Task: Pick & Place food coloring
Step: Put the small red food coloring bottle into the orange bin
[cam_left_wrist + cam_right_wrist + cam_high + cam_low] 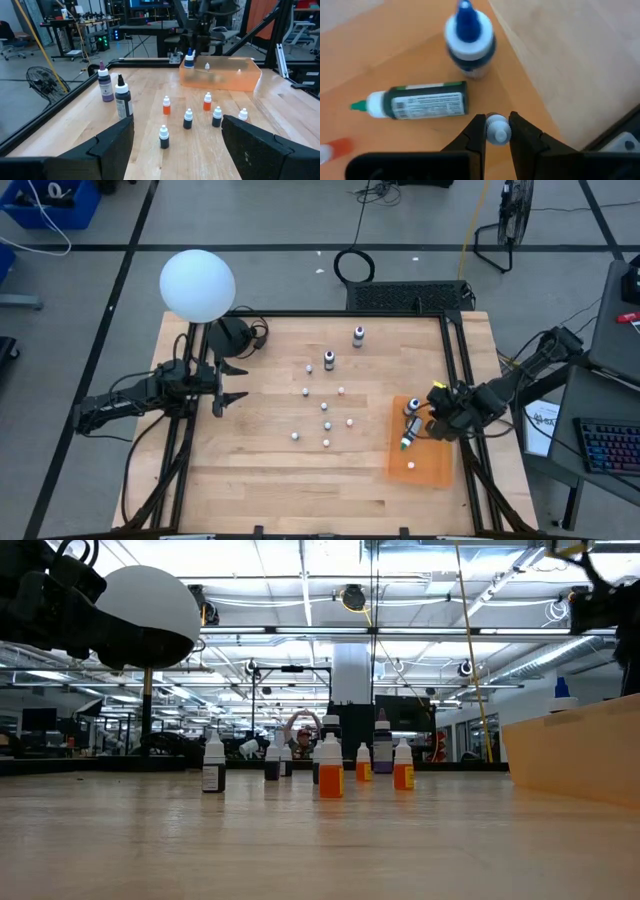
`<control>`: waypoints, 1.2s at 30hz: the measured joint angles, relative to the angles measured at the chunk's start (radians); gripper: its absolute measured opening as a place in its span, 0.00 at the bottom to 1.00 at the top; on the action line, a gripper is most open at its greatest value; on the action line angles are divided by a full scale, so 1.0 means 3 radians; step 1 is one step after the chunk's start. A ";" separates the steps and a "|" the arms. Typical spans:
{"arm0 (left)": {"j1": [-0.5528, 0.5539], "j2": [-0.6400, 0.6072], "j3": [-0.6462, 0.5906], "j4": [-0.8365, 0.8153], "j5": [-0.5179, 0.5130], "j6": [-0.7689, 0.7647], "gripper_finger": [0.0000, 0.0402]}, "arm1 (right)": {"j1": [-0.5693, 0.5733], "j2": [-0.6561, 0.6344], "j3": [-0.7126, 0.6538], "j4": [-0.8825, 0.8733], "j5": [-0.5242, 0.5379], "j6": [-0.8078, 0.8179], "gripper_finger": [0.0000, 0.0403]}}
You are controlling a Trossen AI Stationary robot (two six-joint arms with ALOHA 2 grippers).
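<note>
My right pincer [497,131] is closed on a small white-capped bottle [497,128] above the orange tray [425,465], beside the blue-topped bottle [468,37] and the toppled green-tipped one [417,101]; my left pincer [228,383] waits open at the surface's [260,470] left; other bottles [326,425] stand mid-surface.

A grey floor [280,220] crossed by dark lines surrounded the wooden tabletop [270,470]; a fan [505,220] stood beyond, under bright ceiling lights [330,602].

Left gripper [177,145] fingers spread wide above wood table [280,115]. Small bottles [188,119] stand scattered ahead; orange tray [220,80] beyond.
</note>
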 joint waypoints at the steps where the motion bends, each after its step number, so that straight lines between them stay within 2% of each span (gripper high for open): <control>1: -0.0001 0.0000 0.0000 -0.0001 0.0000 0.0000 0.74 | -0.0078 0.0033 0.0000 0.0021 -0.0054 -0.0059 0.11; 12: 0.0000 0.0000 0.0000 -0.0001 0.0000 0.0001 0.74 | -0.0802 0.0421 0.0001 0.0690 -0.0563 -0.0602 0.11; 20: 0.0000 0.0001 0.0001 -0.0001 0.0000 0.0000 0.74 | -0.0885 0.0505 -0.0003 0.1435 -0.0576 -0.1234 0.11; 25: 0.0000 0.0000 0.0001 -0.0001 0.0000 0.0000 0.74 | -0.0915 0.0565 -0.0003 0.1625 -0.0576 -0.1366 0.11; 36: 0.0000 0.0000 0.0000 -0.0001 0.0000 0.0000 0.74 | -0.1156 0.1339 0.0003 0.1796 -0.0686 -0.1714 0.11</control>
